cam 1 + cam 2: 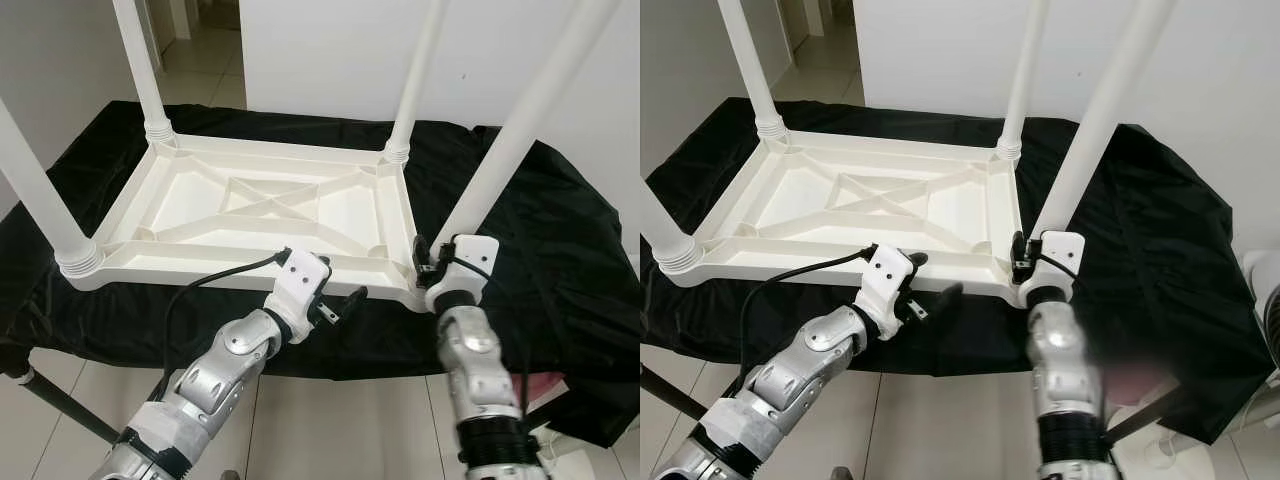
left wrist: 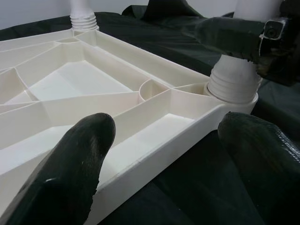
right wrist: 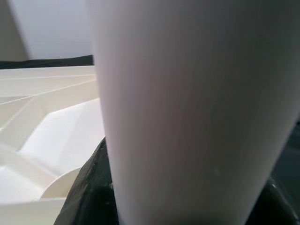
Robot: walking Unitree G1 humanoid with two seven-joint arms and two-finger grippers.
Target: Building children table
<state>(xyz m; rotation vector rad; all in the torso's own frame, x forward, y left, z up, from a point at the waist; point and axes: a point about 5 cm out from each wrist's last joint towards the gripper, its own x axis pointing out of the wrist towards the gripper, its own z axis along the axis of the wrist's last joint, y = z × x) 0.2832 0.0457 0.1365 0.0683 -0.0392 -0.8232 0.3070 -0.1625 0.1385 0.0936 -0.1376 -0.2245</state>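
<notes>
A white plastic children's table lies upside down on a black cloth, with its legs pointing up. My right gripper is shut on the near right leg just above its threaded socket; that leg stands close in the right wrist view with a black finger beside it. My left gripper is open at the tabletop's near rim, left of that corner. Its two fingers straddle the rim without touching it. The other three legs sit in their corners.
The black cloth covers a work table and hangs over its front edge. A black stand leg slants across the tiled floor at lower left. A pink object lies on the floor lower right. A white wall stands behind.
</notes>
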